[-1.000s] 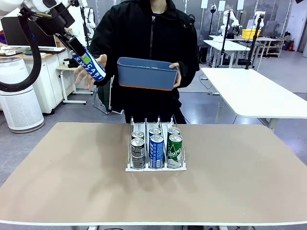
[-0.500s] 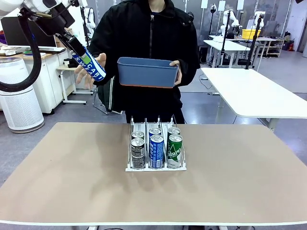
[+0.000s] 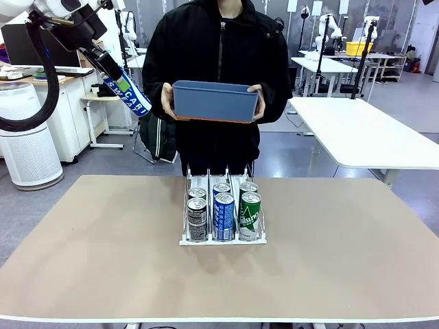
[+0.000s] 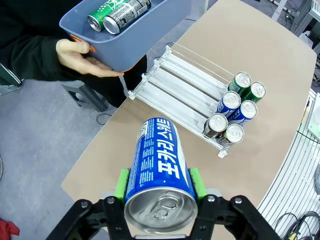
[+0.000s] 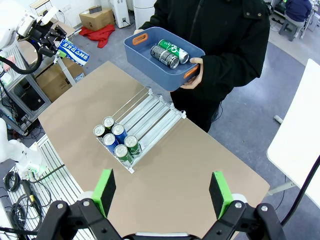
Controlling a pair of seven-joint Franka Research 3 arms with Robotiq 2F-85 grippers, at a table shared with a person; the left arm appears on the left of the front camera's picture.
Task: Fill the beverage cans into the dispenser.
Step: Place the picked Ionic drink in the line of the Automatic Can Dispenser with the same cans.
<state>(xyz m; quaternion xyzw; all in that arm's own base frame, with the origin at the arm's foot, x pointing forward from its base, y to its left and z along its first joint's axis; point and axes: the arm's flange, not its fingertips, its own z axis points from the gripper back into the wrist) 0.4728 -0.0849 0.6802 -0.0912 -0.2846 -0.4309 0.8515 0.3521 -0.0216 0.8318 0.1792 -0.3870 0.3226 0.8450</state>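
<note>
The dispenser [image 3: 223, 240] stands mid-table [image 3: 96, 260] with six cans at its front lip: two dark cans [image 3: 197, 214] in the left lane, two blue cans [image 3: 223, 209] in the middle lane and two green cans [image 3: 250, 209] in the right lane. The rear part of every lane is bare. High above and to the left of the dispenser, the left gripper [image 3: 108, 71] is clamped on a blue can [image 4: 157, 160] with white lettering, its green pads pressed to both sides. Behind the dispenser's far end, a person holds a blue tub [image 3: 214, 101] in both hands [image 3: 167, 103], with a green can [image 5: 173, 48] and a dark can [image 5: 163, 56] lying in it. On the robot's side of the dispenser, the right gripper [image 5: 162, 192] hangs high with its jaws spread wide and nothing between them.
</note>
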